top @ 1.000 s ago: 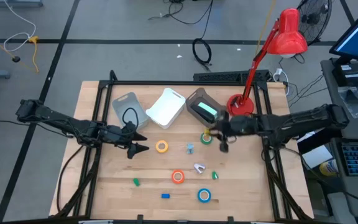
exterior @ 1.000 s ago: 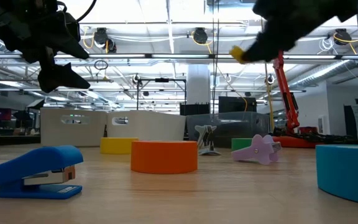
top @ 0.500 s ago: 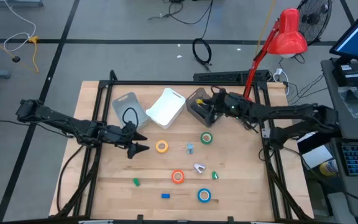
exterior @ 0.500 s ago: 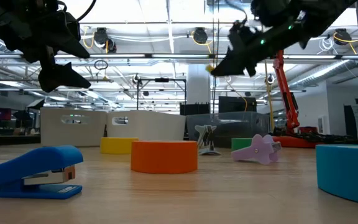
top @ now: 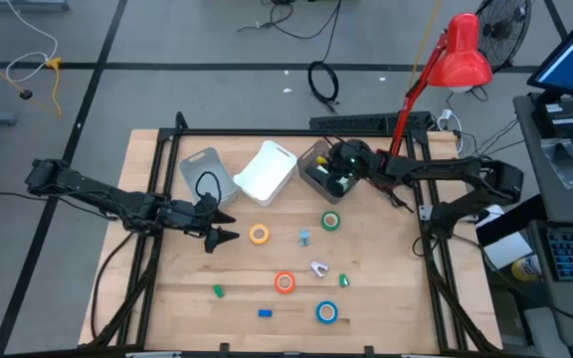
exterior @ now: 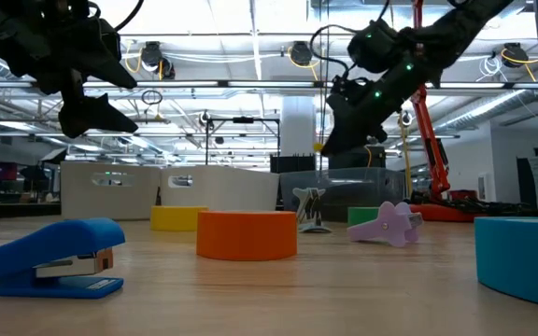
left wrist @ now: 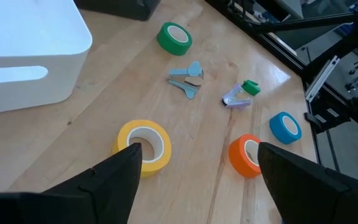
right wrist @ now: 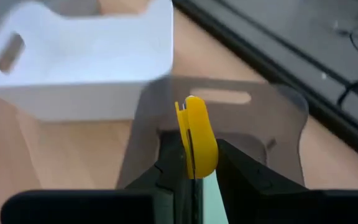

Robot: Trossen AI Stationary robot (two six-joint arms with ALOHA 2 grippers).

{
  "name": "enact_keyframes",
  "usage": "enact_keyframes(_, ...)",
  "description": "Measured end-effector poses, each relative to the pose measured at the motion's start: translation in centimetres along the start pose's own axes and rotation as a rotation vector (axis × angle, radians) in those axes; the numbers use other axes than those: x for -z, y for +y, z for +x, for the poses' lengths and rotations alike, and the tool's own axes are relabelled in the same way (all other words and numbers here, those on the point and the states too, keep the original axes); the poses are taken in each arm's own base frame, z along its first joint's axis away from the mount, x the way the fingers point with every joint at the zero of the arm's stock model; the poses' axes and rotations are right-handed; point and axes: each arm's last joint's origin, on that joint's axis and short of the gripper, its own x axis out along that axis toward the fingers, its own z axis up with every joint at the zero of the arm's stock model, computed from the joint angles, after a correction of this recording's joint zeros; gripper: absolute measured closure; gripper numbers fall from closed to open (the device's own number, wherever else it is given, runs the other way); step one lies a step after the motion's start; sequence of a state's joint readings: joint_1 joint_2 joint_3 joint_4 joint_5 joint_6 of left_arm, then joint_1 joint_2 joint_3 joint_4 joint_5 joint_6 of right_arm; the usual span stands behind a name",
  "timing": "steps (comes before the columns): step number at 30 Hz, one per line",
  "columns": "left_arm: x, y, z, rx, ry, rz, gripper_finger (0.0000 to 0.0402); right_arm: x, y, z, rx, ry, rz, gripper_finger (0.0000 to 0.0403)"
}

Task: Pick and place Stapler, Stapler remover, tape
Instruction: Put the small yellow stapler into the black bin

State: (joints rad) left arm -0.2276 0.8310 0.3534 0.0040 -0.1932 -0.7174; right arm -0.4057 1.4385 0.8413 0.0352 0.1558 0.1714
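Two dark fingers of the right gripper (right wrist: 191,163) pinch a small yellow stapler (right wrist: 194,134) right over the dark bin (right wrist: 278,118), so it should go low inside before letting go, while the left gripper (left wrist: 191,171) waits wide open near the yellow tape (left wrist: 143,144).

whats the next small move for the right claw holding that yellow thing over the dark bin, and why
Probably lower a little and open. The right claw is shut on a small yellow stapler and hangs right above the smoky translucent grey bin, so a release should drop it inside. The left claw waits open above the yellow tape roll.
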Motion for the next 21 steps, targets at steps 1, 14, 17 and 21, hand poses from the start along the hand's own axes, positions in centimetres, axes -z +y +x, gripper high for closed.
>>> enact_keyframes(1,0.0,0.0,0.0,0.000,0.000,0.001,0.0080,-0.1,0.0,-0.1,0.005,0.031,-0.007,0.0336)
enact_keyframes(14,0.0,0.0,0.0,-0.008,-0.003,0.014,0.0087,2.3,-1.6,-1.2,0.125,0.402,-0.059,0.0334)
enact_keyframes(17,0.0,0.1,0.0,-0.010,-0.004,0.016,0.0083,2.2,-2.0,-1.3,0.153,0.393,-0.042,0.0338)
enact_keyframes(21,0.0,0.0,0.0,-0.009,-0.005,0.015,0.0078,2.2,-2.2,-1.3,0.164,0.404,-0.014,0.0335)
